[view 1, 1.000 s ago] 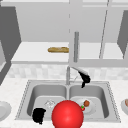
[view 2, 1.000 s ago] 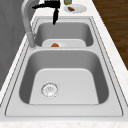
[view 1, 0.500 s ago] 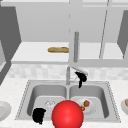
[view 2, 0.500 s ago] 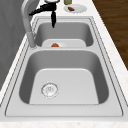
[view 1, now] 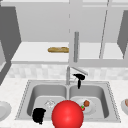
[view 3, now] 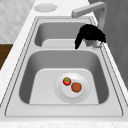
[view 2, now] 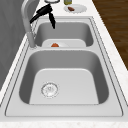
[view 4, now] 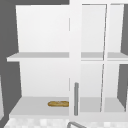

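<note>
Right hand hanging at the tap over the sink, one finger pointing down.

The black right hand is hovering just under the spout of the grey metal faucet, its fingers loose and apart, clamped on nothing, one of them pointing straight down into the right basin of the steel double sink; from the right side the hand is sitting right beside the faucet's base. Below it a white plate is lying on the basin floor, carrying a small red strawberry and a brown round piece of food. A big red ball is blocking the sink's front rim. The left hand is idling at the front edge of the left basin; I cannot tell how its fingers are set. A brown bread loaf is lying on the cabinet shelf above.
</note>
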Robot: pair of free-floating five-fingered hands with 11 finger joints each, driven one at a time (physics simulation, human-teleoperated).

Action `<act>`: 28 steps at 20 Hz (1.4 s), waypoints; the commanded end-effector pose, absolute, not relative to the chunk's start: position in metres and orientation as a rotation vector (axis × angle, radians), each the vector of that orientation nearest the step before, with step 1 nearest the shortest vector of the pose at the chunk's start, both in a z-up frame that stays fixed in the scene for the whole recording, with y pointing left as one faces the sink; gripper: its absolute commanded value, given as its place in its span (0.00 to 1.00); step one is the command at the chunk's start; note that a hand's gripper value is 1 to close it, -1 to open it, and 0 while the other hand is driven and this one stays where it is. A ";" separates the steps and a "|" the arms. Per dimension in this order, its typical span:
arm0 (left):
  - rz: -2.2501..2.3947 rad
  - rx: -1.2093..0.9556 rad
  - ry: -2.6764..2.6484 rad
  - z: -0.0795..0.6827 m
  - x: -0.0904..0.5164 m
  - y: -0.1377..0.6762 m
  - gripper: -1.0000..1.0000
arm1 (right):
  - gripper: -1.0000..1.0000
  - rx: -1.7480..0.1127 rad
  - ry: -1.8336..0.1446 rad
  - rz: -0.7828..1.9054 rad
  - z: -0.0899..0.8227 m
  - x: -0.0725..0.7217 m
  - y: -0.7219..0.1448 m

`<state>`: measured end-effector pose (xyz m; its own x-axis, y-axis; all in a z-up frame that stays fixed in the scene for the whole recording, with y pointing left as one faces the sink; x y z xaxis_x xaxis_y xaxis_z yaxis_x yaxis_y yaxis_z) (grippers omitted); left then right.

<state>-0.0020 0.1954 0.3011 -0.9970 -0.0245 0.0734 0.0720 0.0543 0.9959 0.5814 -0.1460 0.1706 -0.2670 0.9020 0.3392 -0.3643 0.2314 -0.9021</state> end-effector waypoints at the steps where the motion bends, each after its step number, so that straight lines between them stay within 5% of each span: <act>1: -2.113 -0.050 -2.229 0.301 -0.002 0.195 0.50 | 0.00 -0.521 -1.173 1.404 0.171 0.595 -0.146; 23: -2.113 -0.050 -2.229 0.301 -0.002 0.195 0.50 | 0.00 -0.198 -0.805 1.498 0.183 0.689 -0.140; 24: -2.113 -0.050 -2.229 0.301 -0.002 0.195 0.50 | 1.00 -0.182 -0.786 1.502 0.182 0.694 -0.140; 28: -2.113 -0.050 -2.229 0.301 -0.002 0.195 0.50 | 1.00 -0.156 -0.724 1.520 0.175 0.717 -0.131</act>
<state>-0.0020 0.1954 0.3011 -0.9970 -0.0245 0.0734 0.0720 0.0543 0.9959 0.7024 -0.1357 0.1799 -0.1247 0.9318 0.3408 -0.8055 0.1055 -0.5832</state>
